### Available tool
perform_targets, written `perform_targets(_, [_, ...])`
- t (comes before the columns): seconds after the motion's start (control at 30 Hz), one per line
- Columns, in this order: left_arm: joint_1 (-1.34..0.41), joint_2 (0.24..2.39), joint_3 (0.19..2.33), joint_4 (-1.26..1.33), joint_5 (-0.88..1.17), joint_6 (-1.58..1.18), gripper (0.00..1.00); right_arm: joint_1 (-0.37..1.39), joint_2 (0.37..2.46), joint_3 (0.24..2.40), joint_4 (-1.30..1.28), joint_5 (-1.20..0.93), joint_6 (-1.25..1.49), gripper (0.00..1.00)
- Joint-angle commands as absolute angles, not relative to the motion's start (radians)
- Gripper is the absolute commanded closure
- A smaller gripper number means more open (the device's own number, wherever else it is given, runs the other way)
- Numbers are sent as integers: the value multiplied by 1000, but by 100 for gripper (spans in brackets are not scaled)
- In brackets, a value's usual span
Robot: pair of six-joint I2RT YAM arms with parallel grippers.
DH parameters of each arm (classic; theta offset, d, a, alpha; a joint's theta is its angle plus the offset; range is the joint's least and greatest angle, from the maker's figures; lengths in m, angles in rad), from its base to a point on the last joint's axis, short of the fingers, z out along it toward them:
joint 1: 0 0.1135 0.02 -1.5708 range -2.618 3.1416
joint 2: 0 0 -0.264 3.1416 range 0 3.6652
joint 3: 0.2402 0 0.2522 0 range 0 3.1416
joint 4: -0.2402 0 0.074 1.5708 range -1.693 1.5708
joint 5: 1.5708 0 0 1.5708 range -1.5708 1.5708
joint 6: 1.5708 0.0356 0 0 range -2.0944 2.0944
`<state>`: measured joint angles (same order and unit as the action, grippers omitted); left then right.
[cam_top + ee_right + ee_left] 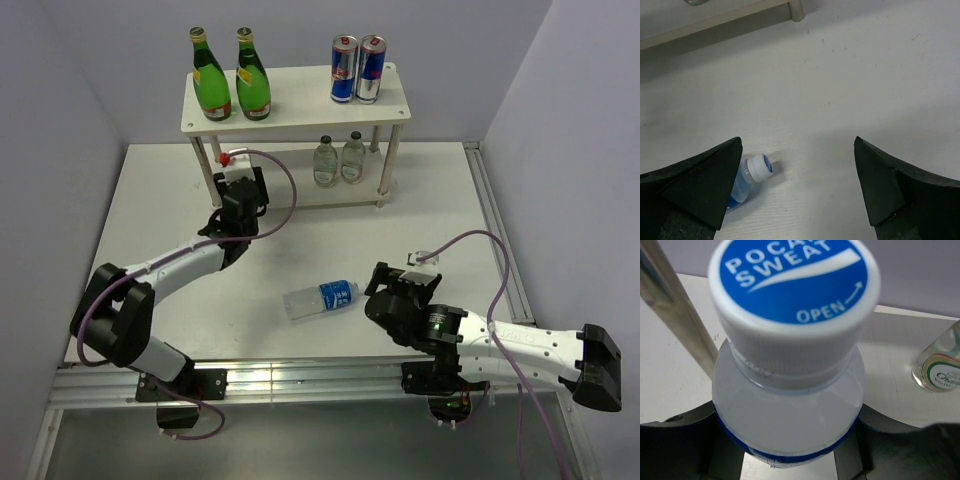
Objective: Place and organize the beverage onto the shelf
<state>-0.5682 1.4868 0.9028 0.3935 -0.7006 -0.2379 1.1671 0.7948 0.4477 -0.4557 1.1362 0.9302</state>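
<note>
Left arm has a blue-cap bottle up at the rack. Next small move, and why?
Probably ease the left gripper forward and a little right, onto the lower board. It holds the bottle upright, but a rack leg stands close on the bottle's left, while the nearest clear bottle sits well off to the right, so there looks to be room there.

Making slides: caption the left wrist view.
Left pincer holds a Pocari Sweat bottle beside a shelf leg, with a small clear bottle beyond.

Two blue-and-silver cans (345, 70) stand upright, touching each other — behind them a lilac wall (450, 50), below a white table (150, 200).
</note>
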Motion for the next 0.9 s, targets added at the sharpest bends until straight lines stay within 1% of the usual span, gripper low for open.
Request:
perform_targets(0.0, [-540,1492,999,535,-666,-210,100,1173,804,474,-423,1164,933,0])
perform_targets(0.17, [-486,1569,1071,540,-647,-230,100,1172,810,477,-419,1163,930,0])
perform_targets(0.5, [-433,1696,1129,594,-615,-239,100,1172,845,489,-406,1158,913,0])
perform_targets(0.87, [-394,1764,1181,626,-632,-252,100,1172,868,499,-408,1160,914,0])
